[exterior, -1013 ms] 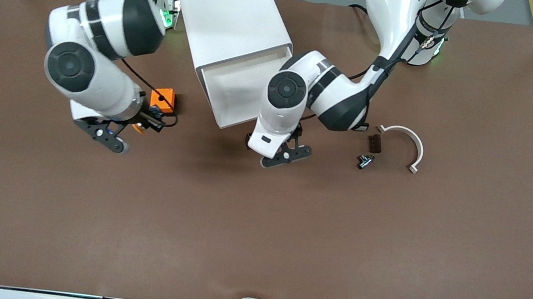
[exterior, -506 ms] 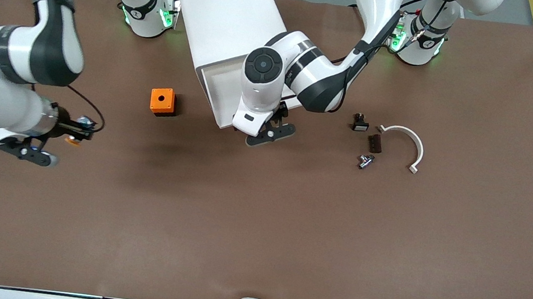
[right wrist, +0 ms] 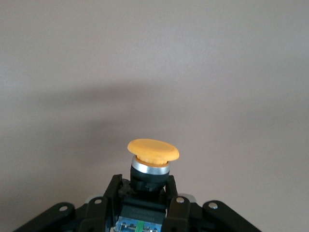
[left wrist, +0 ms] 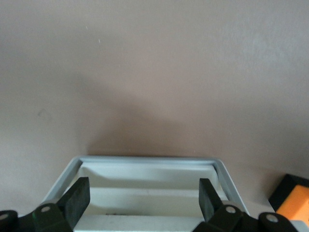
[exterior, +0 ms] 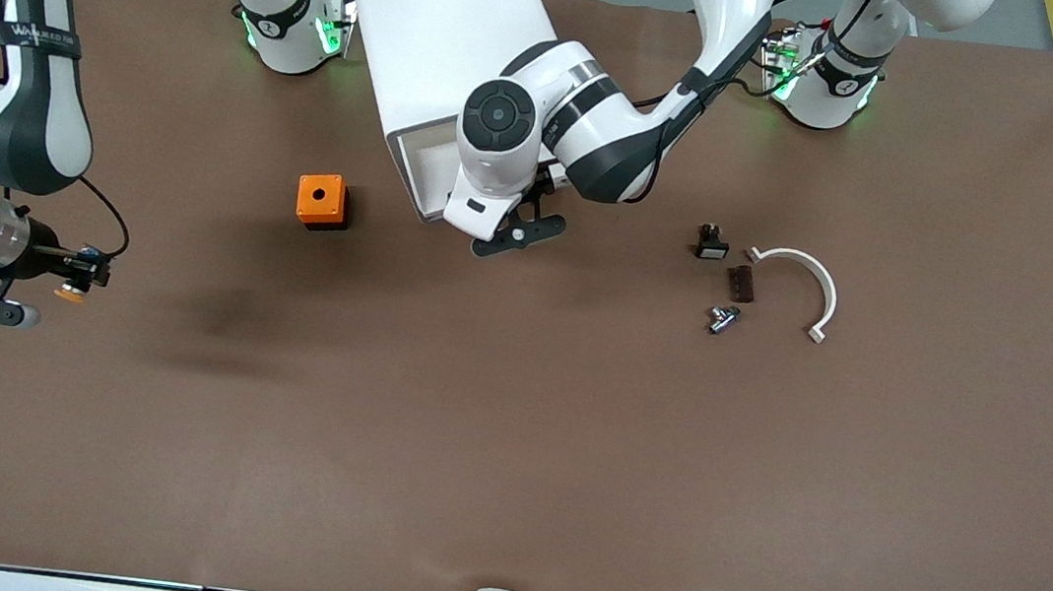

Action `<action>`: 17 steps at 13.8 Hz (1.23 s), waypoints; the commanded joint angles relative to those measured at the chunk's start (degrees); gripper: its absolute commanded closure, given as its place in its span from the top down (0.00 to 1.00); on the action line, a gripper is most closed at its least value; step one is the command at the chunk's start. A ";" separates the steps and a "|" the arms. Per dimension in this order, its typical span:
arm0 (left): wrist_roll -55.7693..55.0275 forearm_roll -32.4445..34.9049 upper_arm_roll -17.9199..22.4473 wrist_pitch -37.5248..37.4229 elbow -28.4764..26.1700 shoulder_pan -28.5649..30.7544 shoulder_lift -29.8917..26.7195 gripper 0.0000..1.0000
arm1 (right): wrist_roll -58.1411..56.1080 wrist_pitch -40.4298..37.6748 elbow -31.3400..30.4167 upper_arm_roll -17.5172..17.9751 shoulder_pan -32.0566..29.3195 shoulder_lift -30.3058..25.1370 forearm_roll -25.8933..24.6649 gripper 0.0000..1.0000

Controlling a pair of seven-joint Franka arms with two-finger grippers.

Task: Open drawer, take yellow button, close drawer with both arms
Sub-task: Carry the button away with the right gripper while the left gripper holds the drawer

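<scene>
Front view has the cabinet (exterior: pixel 456 40) standing between the two arm bases, its drawer (exterior: pixel 422 170) pulled partly out toward the camera. Over the drawer's front edge hangs the left gripper (exterior: pixel 509 231), fingers (left wrist: pixel 77 198) spread wide apart with nothing between them, the open tray showing below in the left wrist view. An orange cube (exterior: pixel 320 201) sits beside the cabinet toward the right arm's end of the table. Well apart from the cabinet, past the cube at that end, the right gripper (exterior: pixel 78 276) is up over bare table, its fingers clamped on the button (right wrist: pixel 152 162), orange cap pointing outward
</scene>
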 commanded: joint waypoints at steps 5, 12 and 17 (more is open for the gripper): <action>-0.61 -10.23 -0.26 -0.85 -2.13 -0.54 -0.70 0.99 | -10.53 13.73 -0.38 1.44 -7.72 8.07 -0.33 0.00; -0.78 -19.99 -1.05 -0.85 -4.77 -0.46 -0.61 0.99 | -16.52 21.91 -0.12 1.71 -10.19 14.58 3.11 0.00; -0.78 -24.39 -1.49 -0.85 -6.26 -0.46 -0.61 0.99 | -19.33 24.73 0.23 1.71 -10.81 17.84 6.09 0.00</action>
